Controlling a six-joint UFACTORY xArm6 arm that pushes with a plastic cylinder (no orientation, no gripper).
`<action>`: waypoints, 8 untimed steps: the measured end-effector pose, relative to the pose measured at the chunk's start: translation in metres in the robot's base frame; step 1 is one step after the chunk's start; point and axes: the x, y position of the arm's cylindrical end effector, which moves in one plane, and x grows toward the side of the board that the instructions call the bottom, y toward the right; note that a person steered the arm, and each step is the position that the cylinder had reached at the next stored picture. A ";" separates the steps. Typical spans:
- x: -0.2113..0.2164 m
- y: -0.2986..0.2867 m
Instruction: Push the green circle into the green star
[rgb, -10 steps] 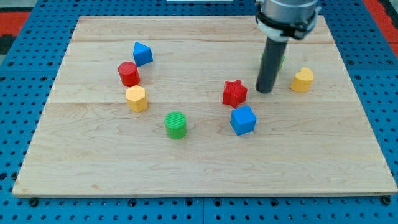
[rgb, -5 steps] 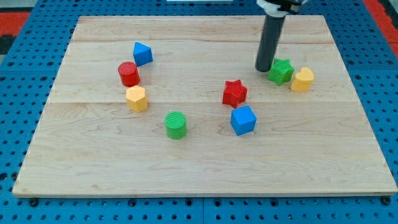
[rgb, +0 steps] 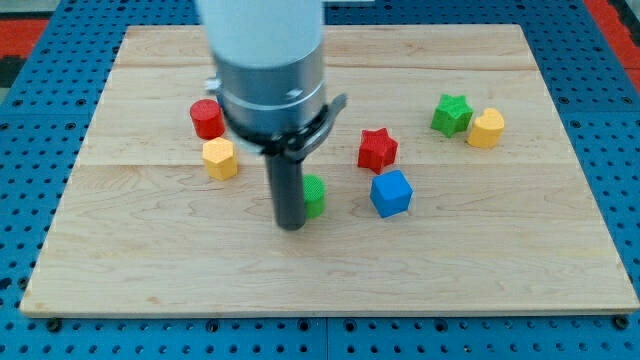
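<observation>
- Camera view, and my tip (rgb: 291, 226) is planted on the counter (rgb: 150, 270) a little below the middle, pressed against the view's left side of the green circle (rgb: 314, 196).
- No gripper on this rig, just a straight dark rod, so nothing is held; the tip only touches.
- Green circle: a short cylinder standing upright, flat top up, its axis vertical. Being round, it shows no heading. The rod hides its left part; most of it still shows.
- Just to the view's right of it sits the blue cube (rgb: 391, 193), near but apart.
- Above that cube, the red star (rgb: 377, 149), also near the circle's upper right.
- Those two blocks lie between the green circle and the green star (rgb: 452, 114), which sits well apart toward the view's upper right.
- Touching or almost touching the green star on its right: a yellow block (rgb: 486, 128), shape hard to make out.
- Over on the view's left of the rod: a yellow hexagon-like block (rgb: 218, 158), and just above it a red cylinder (rgb: 207, 118), partly tucked behind the arm's big pale body (rgb: 262, 50).
</observation>
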 end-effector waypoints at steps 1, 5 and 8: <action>-0.021 0.041; -0.067 0.007; -0.021 0.062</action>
